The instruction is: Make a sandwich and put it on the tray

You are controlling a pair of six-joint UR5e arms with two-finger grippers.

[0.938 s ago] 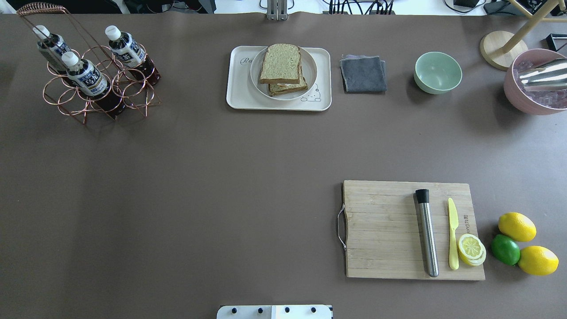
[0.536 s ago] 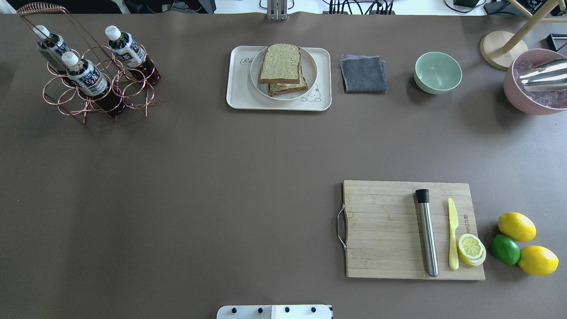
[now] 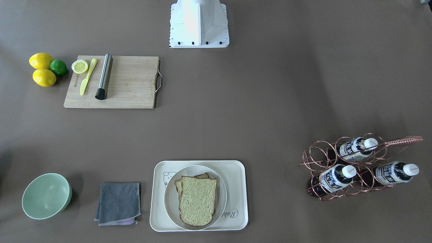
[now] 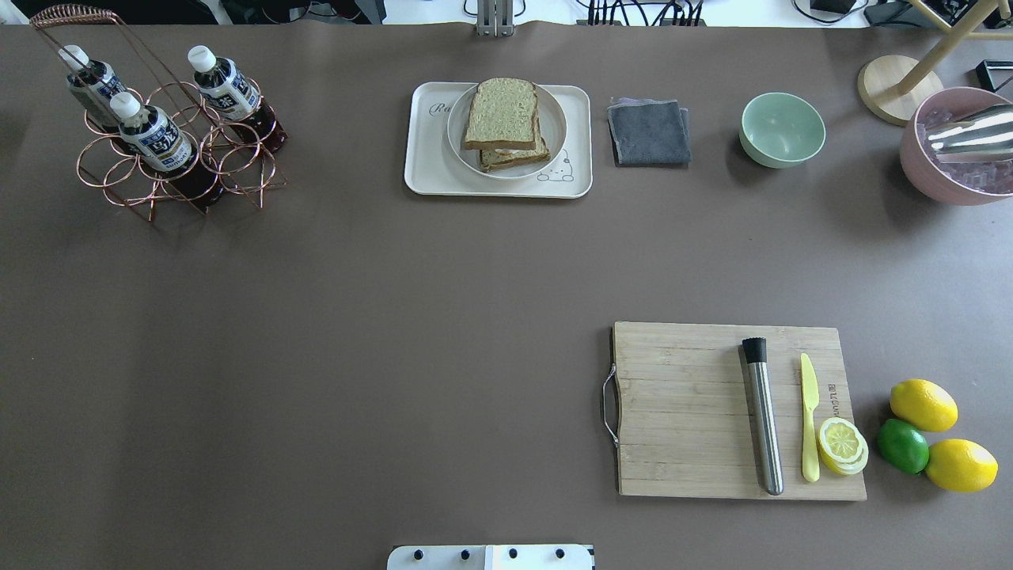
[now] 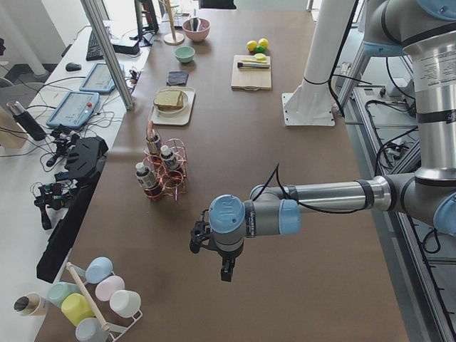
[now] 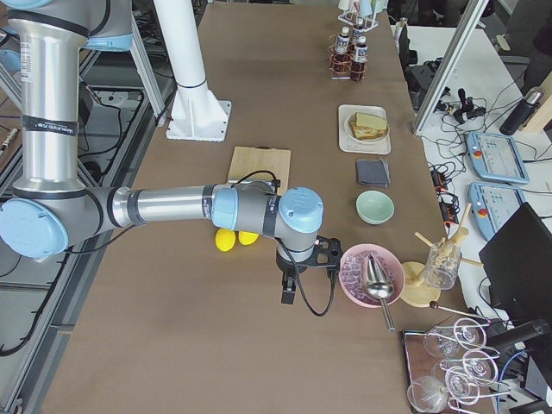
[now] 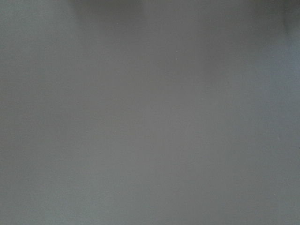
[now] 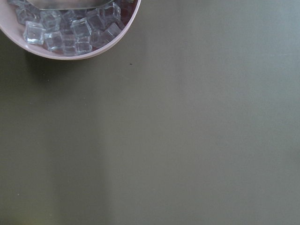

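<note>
1. Two bread slices sit stacked as a finished sandwich (image 4: 504,119) at the far middle of the table (image 4: 316,356). No filling layer shows between the slices in the overhead view. The top slice lies skewed on the lower one, so the lower one's edge peeks out.
2. Sandwich rests on a round white plate (image 4: 555,119); the plate sits inside the cream tray (image 4: 423,170).
3. Step in hand, as I judge it: assembly and placing look complete. Nothing is being carried.
4. Next move, if any, calls for little. At most a light nudge to square the top slice, coming in from above without shifting the plate.
5. Left gripper (image 5: 226,269) hangs pointing down over the table's left end, near the bottle rack (image 5: 162,174), on a forearm stretched out level. It is well apart from the tray. Its wrist camera shows only bare table.
6. Right gripper (image 6: 289,295) hangs likewise over the right end, just beside the pink bowl (image 8: 101,50) of ice cubes (image 8: 70,33).
7. Fingers on both show only in the side views, so I cannot tell whether they are spread or pressed together. Neither seems to hold anything.
</note>
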